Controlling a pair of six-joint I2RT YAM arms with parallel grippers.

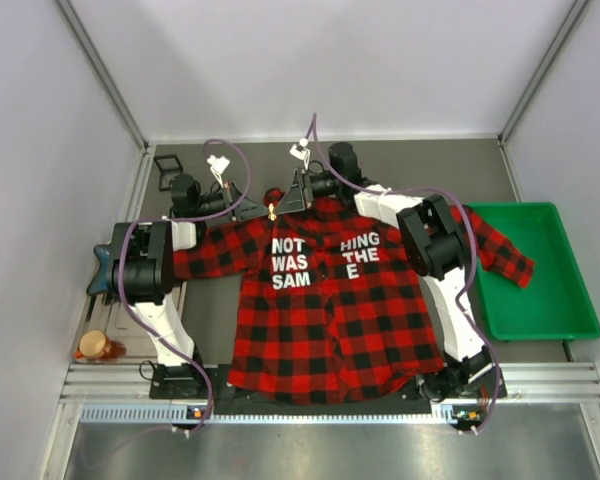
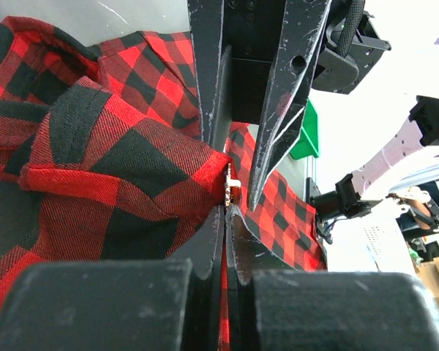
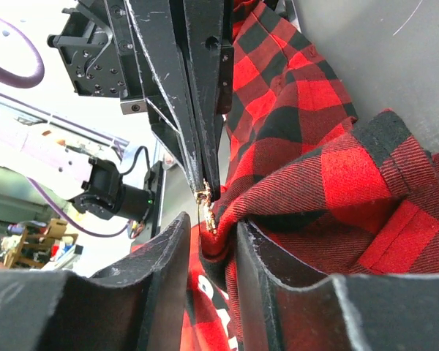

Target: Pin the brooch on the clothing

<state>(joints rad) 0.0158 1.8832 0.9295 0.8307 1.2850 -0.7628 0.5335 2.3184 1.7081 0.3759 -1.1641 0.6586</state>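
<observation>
The red-and-black plaid shirt [image 1: 330, 310] lies spread on the table, lettering up. Both grippers meet at its collar. My left gripper [image 1: 267, 209] is shut on the tiny brooch [image 1: 272, 212]. In the left wrist view the brooch [image 2: 233, 189] sits just past my shut left gripper [image 2: 227, 209], against a raised fold of shirt [image 2: 132, 153]. My right gripper [image 1: 281, 205] is partly open around that fold. In the right wrist view the right gripper [image 3: 212, 223] has the shirt fold [image 3: 234, 212] between its parted fingers, and the brooch [image 3: 205, 201] with its gold pin touches the fold's edge.
A green tray [image 1: 555, 310] stands at the right, with the shirt's sleeve end over its rim. A round orange-brown object [image 1: 95, 347] and a dark blue object [image 1: 104, 262] lie at the left. A small black frame [image 1: 168, 166] lies at the back left.
</observation>
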